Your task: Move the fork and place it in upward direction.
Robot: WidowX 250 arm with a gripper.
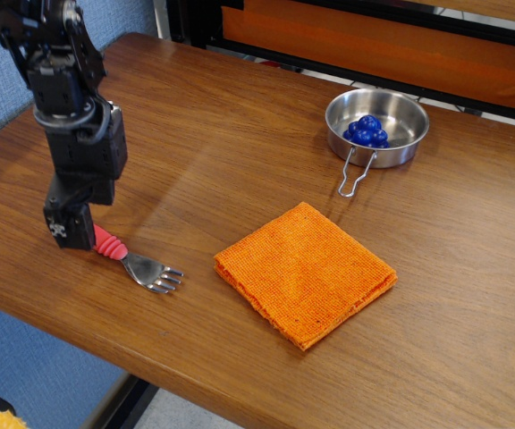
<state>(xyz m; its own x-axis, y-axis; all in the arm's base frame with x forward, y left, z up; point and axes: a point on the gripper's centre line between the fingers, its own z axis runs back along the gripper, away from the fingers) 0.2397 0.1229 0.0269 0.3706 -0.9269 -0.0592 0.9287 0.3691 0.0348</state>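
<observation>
The fork (113, 247) lies flat on the wooden table near the front left edge. Its red ribbed handle points left and its silver tines (156, 273) point right toward the cloth. My gripper (71, 232) is down over the left end of the handle and hides that end. Its black fingers (70, 222) read as one dark block, so I cannot tell whether they are closed on the handle. The fork still rests on the table.
A folded orange cloth (304, 271) lies right of the fork. A steel bowl (404, 109) with a wire handle holds blue balls (367, 130) at the back right. The table's front edge (105, 344) runs close below the fork. A blue wall stands at the left.
</observation>
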